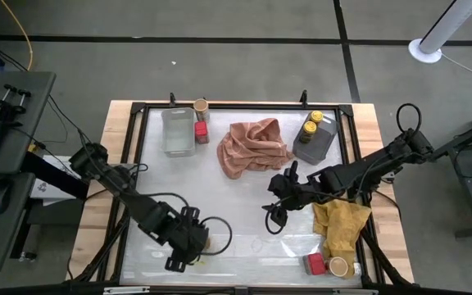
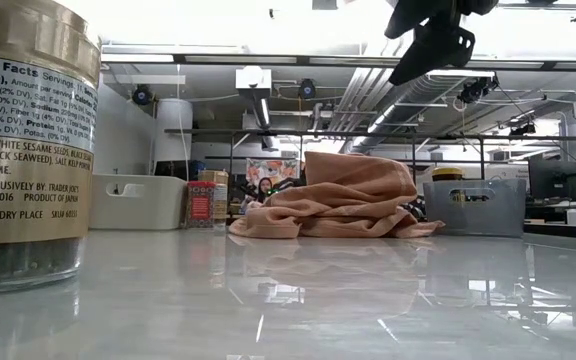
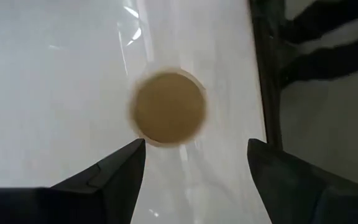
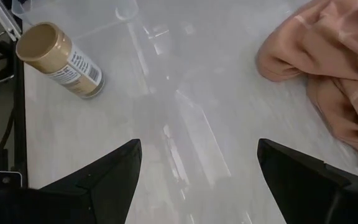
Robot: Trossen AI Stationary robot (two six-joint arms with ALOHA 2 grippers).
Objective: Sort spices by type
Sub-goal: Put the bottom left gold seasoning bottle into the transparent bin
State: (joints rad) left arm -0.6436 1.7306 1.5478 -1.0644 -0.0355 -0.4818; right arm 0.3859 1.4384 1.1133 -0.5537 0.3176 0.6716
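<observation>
The step in hand is judged to be the handling of one tan-lid jar (image 1: 204, 242) at the front-left part of the table (image 1: 244, 197), just beside the left gripper (image 1: 188, 246). In the left wrist view the jar (image 3: 169, 108) is seen from above, upright, its lid between and a bit ahead of the two dark fingers (image 3: 114, 171), which are spread apart and touch nothing. So the jar is not held; whether it is being approached or was just put down cannot be told.

The other spices are spread as follows: a tan-lid jar (image 1: 201, 106) and a red box (image 1: 201, 131) stand at the back, just beside the clear tray (image 1: 178, 131); two yellow-lid jars (image 1: 311, 123) are in the grey tray (image 1: 316, 143); one red box (image 1: 315, 263) and one tan-lid jar (image 1: 339, 266) lie at the front right, near the yellow cloth (image 1: 341, 223). The pink cloth (image 1: 252, 146) lies in the middle-back.

Next move, as a judgement: if the jar is to join the other tan lids, the fingers must be lowered around its body, closed evenly, and the jar lifted straight, w/o tipping it.

Pose: the left arm is stretched forward and low, wrist pointing down over the jar. The right gripper (image 1: 278, 215) hangs above the table centre, fingers wide apart, nothing between them; it seems to wait.
</observation>
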